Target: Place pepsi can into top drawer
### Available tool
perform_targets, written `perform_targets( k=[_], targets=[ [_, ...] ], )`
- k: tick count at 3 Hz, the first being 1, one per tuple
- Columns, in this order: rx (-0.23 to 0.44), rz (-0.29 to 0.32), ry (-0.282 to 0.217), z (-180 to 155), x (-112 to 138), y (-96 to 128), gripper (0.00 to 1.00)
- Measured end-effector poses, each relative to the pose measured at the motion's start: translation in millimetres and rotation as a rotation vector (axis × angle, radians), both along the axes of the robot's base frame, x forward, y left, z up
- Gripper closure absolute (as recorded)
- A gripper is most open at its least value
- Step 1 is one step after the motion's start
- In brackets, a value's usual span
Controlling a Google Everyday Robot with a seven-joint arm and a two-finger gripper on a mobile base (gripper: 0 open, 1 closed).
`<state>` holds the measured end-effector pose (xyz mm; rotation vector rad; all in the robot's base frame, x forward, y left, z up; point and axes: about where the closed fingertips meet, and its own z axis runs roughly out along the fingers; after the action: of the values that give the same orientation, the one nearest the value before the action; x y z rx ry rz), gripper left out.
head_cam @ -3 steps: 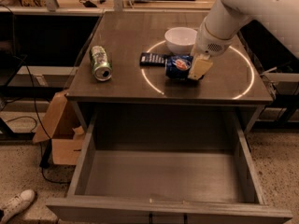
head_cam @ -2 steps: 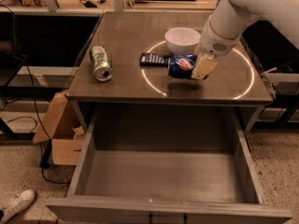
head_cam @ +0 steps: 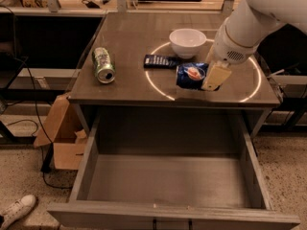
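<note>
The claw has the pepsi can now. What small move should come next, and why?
Probably carry the pepsi can forward, past the table's front edge, before lowering it. The claw appears to grip the can over the table, close to that edge. The drawer stands open just in front and below.

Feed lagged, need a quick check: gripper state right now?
Gripper: closed on the pepsi can, over the table, behind the open drawer.
</note>
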<state>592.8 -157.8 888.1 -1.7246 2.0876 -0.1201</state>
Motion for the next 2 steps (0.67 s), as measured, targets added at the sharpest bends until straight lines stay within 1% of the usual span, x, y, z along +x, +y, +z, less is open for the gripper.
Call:
perform_targets(
  k=[1,2],
  targets=[
    [0.033,-0.041,-0.065,12.8,-38.1,-2.6,1.00],
    [0.033,-0.049,-0.057,9.6,-41.3,-3.0,1.00]
  ],
)
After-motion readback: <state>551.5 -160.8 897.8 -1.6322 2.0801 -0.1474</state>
